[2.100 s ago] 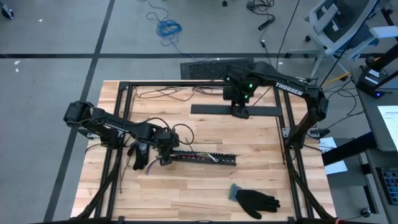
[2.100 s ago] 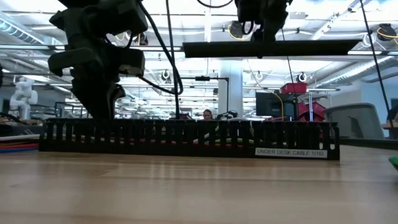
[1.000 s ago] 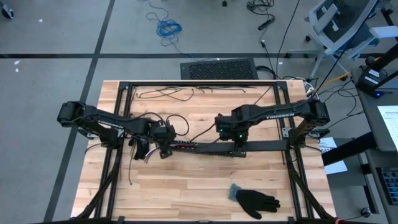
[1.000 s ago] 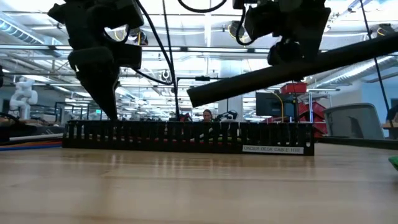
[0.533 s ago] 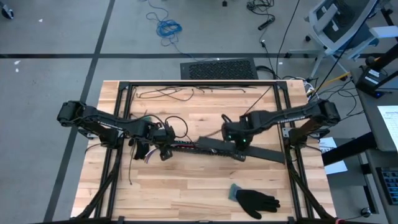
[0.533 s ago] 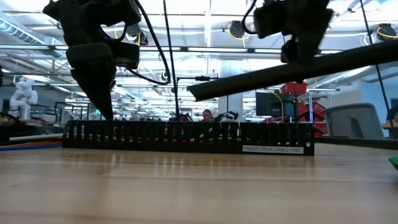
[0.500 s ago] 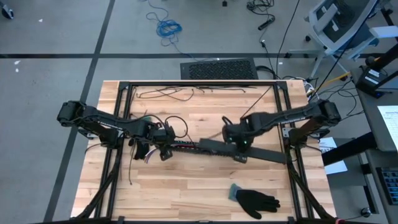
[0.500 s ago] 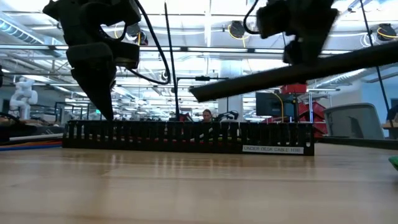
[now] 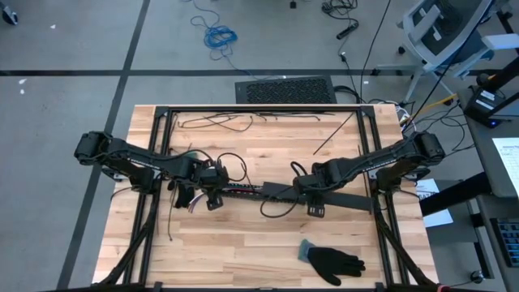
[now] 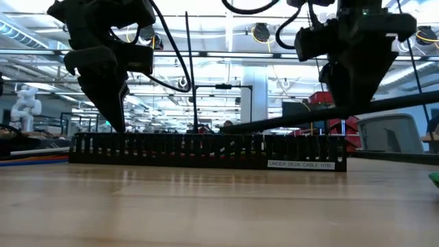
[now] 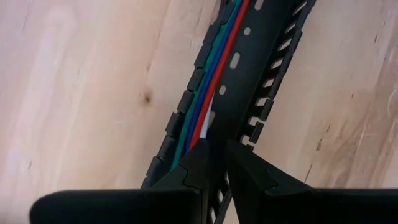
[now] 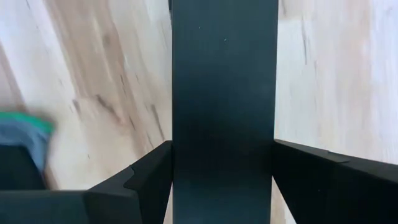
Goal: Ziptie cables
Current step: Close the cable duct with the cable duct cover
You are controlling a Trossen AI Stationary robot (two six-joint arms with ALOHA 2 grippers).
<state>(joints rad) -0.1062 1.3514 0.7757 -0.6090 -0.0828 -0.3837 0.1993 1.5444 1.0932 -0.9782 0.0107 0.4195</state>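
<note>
Cables (image 11: 211,93) lie in slotted tray (image 9: 243,191) mid-worktop, pinned by left gripper (image 11: 217,155), fingers nearly shut. Cover strip (image 12: 224,93) clamped across right gripper (image 9: 315,203); should be squared before lowering.

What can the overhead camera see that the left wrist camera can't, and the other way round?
Only the overhead view shows both arms, the right gripper holding a flat black cover, and a black glove on the table. Only the left wrist view shows the cables one by one, green, blue, red and white, lying side by side in the tray. Both show the slotted tray and the left gripper, nearly shut at its end.
</note>
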